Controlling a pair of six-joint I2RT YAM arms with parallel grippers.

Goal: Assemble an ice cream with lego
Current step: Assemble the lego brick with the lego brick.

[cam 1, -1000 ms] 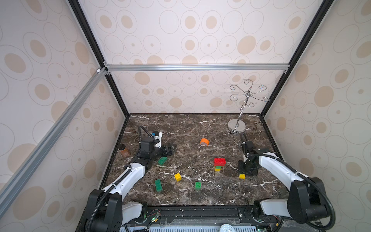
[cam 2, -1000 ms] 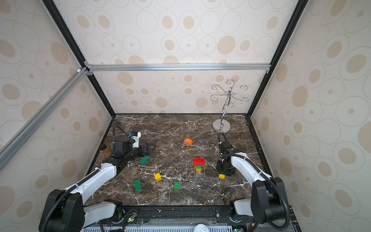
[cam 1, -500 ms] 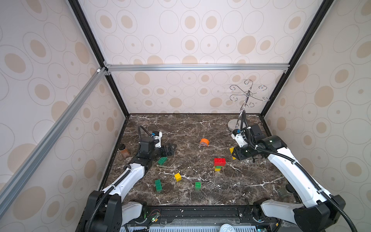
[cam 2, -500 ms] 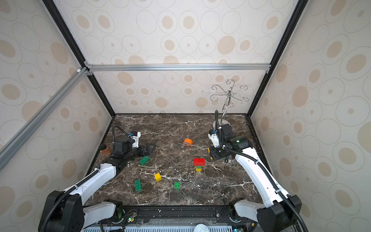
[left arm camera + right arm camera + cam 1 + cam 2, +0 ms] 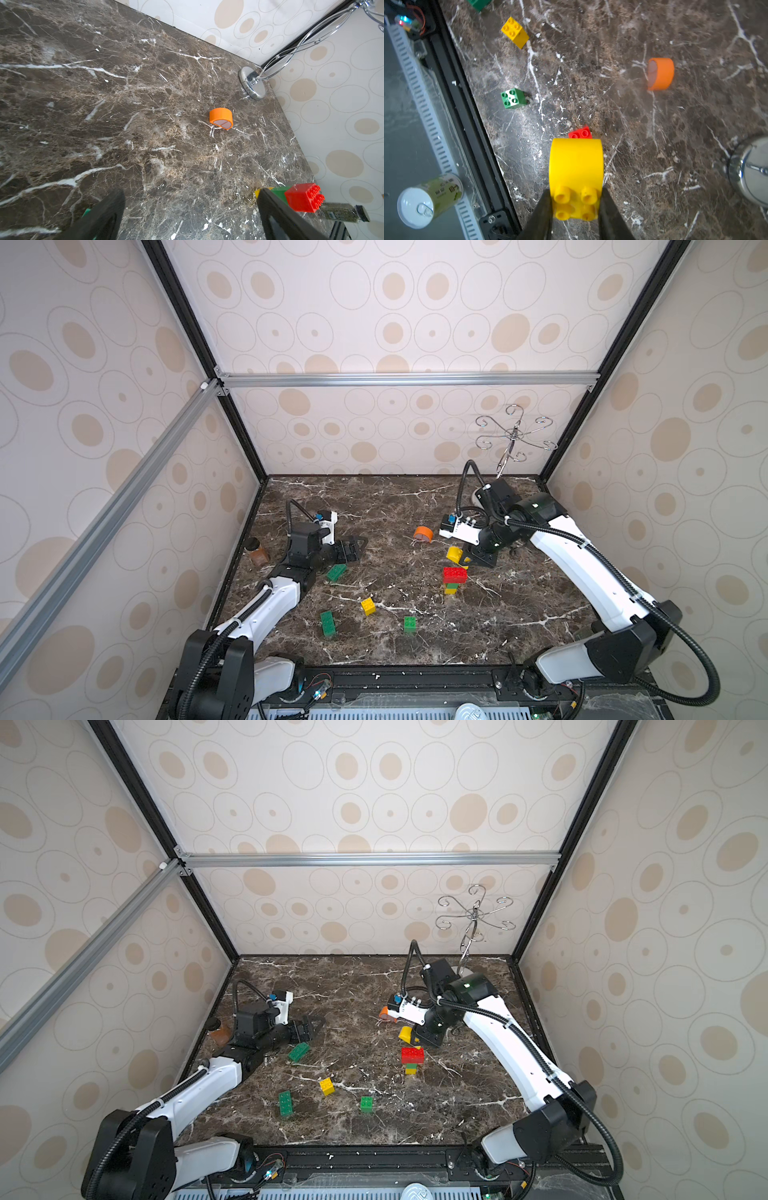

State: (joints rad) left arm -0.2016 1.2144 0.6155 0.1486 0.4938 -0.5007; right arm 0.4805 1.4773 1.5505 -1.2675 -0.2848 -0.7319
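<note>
My right gripper is shut on a yellow half-round dome piece, held in the air just behind a small stack. The stack is a red brick on a green brick and a yellow brick. An orange dome lies on its side further back. My left gripper rests open and empty at the left, beside a green oblong brick.
Loose near the front lie a yellow square brick, a green oblong brick and a green square brick. A brown jar stands by the left wall. A chrome hook stand occupies the back right corner.
My right arm has lifted the yellow dome off the table at the front right and carried it back and left, to just behind the stack. The left arm has not moved.
</note>
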